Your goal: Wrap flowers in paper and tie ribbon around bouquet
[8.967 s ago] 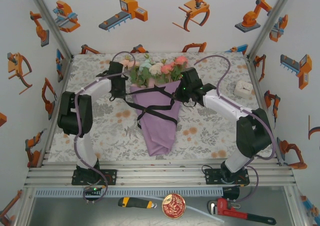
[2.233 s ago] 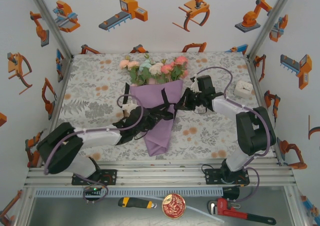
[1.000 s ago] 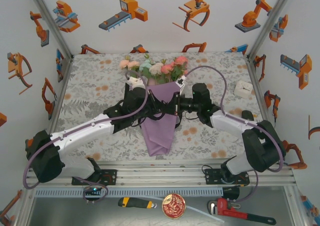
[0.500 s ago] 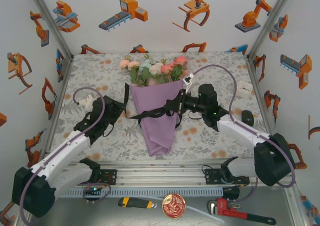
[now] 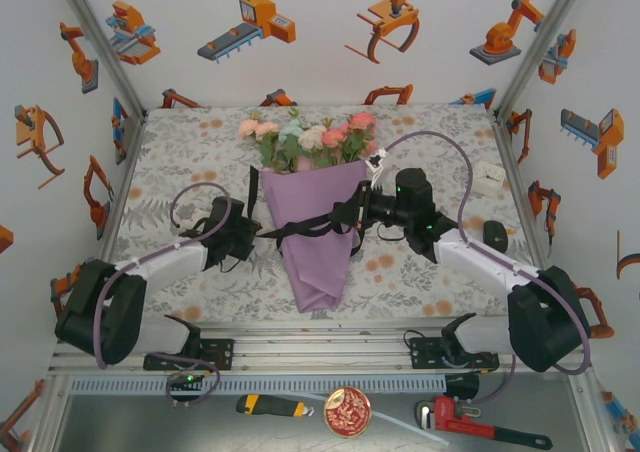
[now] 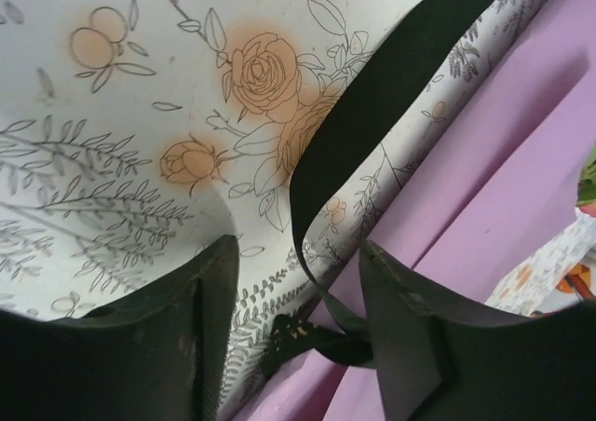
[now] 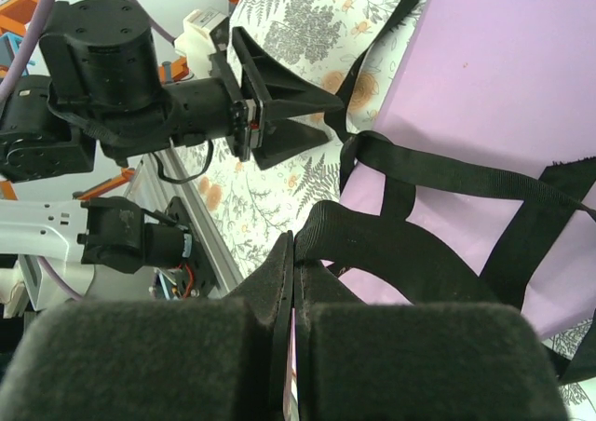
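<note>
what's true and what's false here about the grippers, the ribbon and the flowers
1. The right gripper is shut on the ribbon. True.
2. The left gripper is clamped on the ribbon. False: its jaws stand open, and the ribbon runs between them.
3. The flowers point toward the arm bases. False: the blooms lie at the far end, and the tip of the paper cone points toward the bases.
4. The ribbon crosses the purple paper. True.
</note>
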Controlling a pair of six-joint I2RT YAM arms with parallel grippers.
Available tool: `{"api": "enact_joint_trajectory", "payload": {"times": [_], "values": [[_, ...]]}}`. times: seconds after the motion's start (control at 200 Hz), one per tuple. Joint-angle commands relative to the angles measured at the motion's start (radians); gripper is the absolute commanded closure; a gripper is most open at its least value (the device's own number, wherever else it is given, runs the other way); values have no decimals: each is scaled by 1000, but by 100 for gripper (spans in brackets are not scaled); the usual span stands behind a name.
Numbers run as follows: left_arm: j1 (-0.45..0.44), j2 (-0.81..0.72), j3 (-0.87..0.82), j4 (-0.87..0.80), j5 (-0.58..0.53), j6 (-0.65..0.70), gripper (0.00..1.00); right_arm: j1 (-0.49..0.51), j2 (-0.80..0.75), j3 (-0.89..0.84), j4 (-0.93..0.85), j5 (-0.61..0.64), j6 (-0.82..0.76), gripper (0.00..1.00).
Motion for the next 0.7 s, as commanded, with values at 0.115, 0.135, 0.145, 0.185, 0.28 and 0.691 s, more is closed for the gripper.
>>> {"api": "enact_joint_trajectory", "payload": {"times": [0.115, 0.135, 0.145, 0.185, 0.28, 0.691], "values": [[15, 58, 41, 94, 5, -30, 87, 0, -47, 33, -53, 25, -24, 95], [20, 57, 39, 97, 7, -26, 92, 0, -55, 36, -74, 41, -34, 91], [23, 57, 37, 97, 8, -25, 95, 0, -59, 36, -90, 51, -41, 89], [34, 46, 34, 95, 10, -13, 100, 0, -80, 44, -152, 112, -71, 78], [60, -13, 32, 45, -4, 31, 100, 0, -124, 65, -301, 304, -152, 69], [74, -107, 87, -91, -7, 188, 100, -5, -123, 89, -568, 361, -545, 24]]}}
